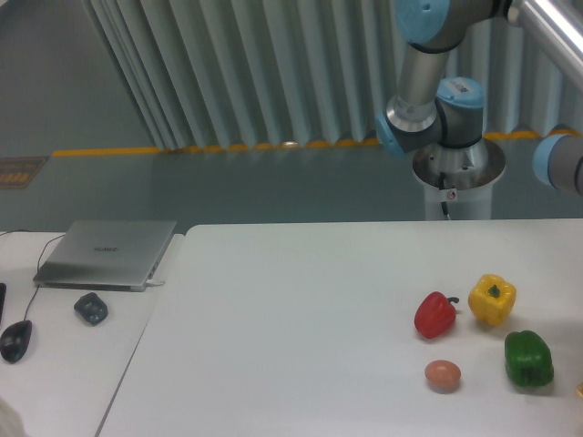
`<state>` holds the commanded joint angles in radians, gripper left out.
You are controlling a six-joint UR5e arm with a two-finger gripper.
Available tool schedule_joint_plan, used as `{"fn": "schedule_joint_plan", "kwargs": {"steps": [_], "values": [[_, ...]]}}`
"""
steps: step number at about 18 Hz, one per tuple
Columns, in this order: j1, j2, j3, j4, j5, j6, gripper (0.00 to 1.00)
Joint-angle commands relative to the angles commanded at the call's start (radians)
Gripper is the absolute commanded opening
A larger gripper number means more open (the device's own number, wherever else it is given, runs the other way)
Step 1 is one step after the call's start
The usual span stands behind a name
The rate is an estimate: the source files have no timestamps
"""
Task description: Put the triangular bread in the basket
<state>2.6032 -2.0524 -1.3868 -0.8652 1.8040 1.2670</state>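
The triangular bread is out of view, and so is the basket. My gripper is also outside the picture; only the arm's upper joints (pixel 428 118) and a blue elbow cap (pixel 557 162) at the right edge show. On the white table (pixel 301 309) lie a red pepper (pixel 434 314), a yellow pepper (pixel 492 299), a green pepper (pixel 528 359) and a small brown egg (pixel 442 374).
A small orange-yellow sliver (pixel 579 391) peeks in at the right edge; I cannot tell what it is. On the left side table sit a closed laptop (pixel 109 252), a small dark object (pixel 91 308) and a mouse (pixel 15 340). The robot's base pedestal (pixel 455 177) stands behind the table.
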Motion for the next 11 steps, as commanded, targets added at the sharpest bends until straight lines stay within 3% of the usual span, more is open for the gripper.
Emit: {"fn": "schedule_joint_plan", "kwargs": {"steps": [8, 9, 10, 11], "values": [[-0.002, -0.018, -0.001, 0.000, 0.002, 0.000, 0.39], [-0.002, -0.023, 0.000, 0.000, 0.000, 0.000, 0.47], [-0.002, -0.025, 0.000, 0.000, 0.000, 0.002, 0.65], [-0.002, -0.026, 0.002, 0.000, 0.000, 0.002, 0.69]]}}
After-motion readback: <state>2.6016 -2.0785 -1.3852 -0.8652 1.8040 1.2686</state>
